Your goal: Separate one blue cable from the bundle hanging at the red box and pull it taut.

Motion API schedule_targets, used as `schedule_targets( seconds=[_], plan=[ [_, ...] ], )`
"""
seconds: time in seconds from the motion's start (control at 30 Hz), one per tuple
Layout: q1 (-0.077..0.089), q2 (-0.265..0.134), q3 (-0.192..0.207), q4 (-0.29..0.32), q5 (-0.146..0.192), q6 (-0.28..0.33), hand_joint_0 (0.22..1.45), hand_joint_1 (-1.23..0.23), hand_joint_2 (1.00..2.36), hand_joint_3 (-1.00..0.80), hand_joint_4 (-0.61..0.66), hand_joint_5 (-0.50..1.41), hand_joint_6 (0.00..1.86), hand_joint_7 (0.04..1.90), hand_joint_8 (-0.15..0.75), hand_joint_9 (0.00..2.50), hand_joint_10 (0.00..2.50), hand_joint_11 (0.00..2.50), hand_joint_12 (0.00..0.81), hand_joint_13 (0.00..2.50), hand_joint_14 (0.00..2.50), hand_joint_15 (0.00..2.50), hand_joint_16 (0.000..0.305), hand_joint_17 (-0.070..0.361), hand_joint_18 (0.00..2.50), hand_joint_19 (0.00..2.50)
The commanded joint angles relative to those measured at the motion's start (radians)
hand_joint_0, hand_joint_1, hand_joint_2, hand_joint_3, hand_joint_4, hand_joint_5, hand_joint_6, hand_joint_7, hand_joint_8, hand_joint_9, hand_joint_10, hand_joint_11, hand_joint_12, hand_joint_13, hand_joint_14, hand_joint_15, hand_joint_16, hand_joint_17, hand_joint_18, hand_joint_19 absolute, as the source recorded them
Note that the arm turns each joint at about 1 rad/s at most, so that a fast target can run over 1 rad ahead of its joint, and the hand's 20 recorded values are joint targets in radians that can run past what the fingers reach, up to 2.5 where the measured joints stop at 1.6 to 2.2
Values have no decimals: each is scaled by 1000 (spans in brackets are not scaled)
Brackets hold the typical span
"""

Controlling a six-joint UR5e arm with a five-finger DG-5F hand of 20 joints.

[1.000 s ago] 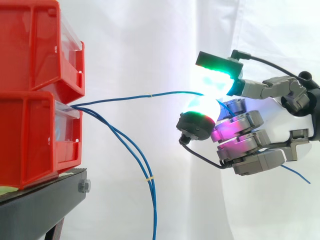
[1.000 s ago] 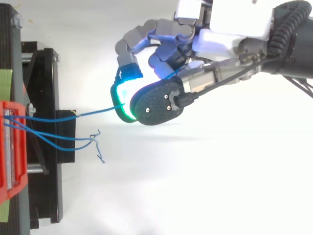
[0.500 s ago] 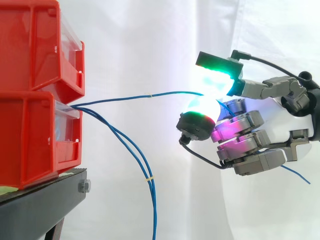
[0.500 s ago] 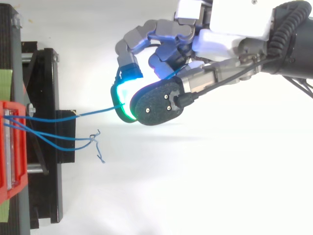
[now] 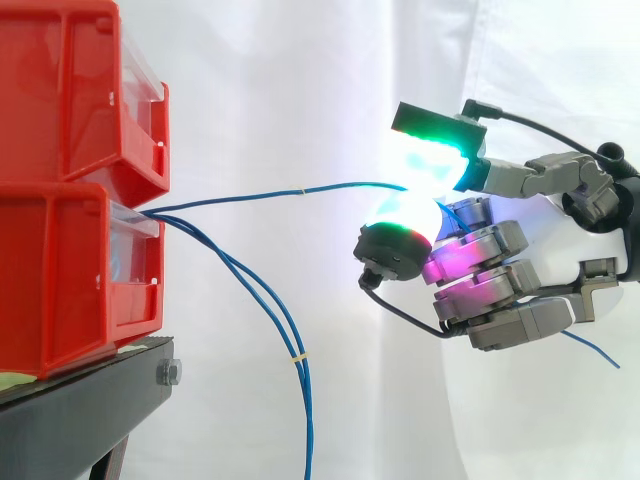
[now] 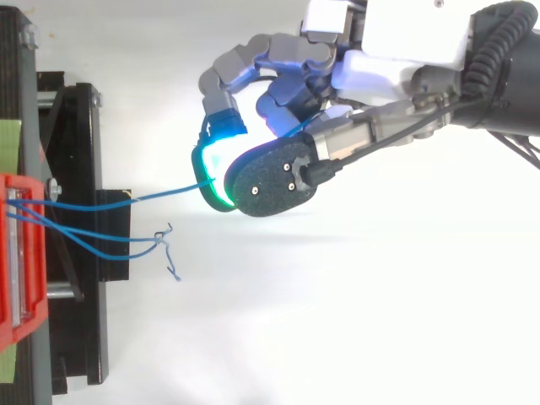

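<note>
One blue cable (image 5: 300, 189) runs nearly level from the lower red box (image 5: 70, 270) to my hand (image 5: 480, 270), stretched with a slight arc. My hand is shut on it: a green-glowing fingertip (image 5: 435, 140) and the thumb pinch the cable between them. From above the same cable (image 6: 160, 195) leaves the red box (image 6: 21, 253) and ends at the hand (image 6: 278, 177). Two other blue cables (image 5: 270, 310) hang from the box slot and droop down, held together by a small tie. The held cable's free end (image 5: 595, 350) sticks out behind the hand.
Two red bins are stacked on a black stand (image 5: 80, 410) at the left; the upper bin (image 5: 70, 90) overhangs the cable slot. A white curtain backs the scene. In the top view the loose cable ends (image 6: 167, 249) lie beside the black stand (image 6: 80, 236).
</note>
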Motion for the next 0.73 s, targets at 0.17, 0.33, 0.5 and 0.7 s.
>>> schedule_targets(
  seconds=[0.17,0.33,0.5,0.7],
  plan=[
    [-1,0,0,0,0,0,779,-750,1011,-356,33,-234,886,1395,292,801,2066,1616,332,738,2500,1816,25,56,1310,1813],
    [-1,0,0,0,0,0,779,-751,1012,-355,33,-234,885,1396,296,804,2060,1620,338,742,2500,1829,25,56,1315,1807],
    [-1,1,0,0,0,0,781,-752,1011,-356,33,-233,884,1396,297,806,2051,1628,336,741,2500,1828,25,56,1315,1808],
    [-1,0,0,0,0,0,780,-754,1012,-353,33,-233,884,1398,291,809,2043,1615,332,740,2500,1811,25,56,1317,1802]
  ],
)
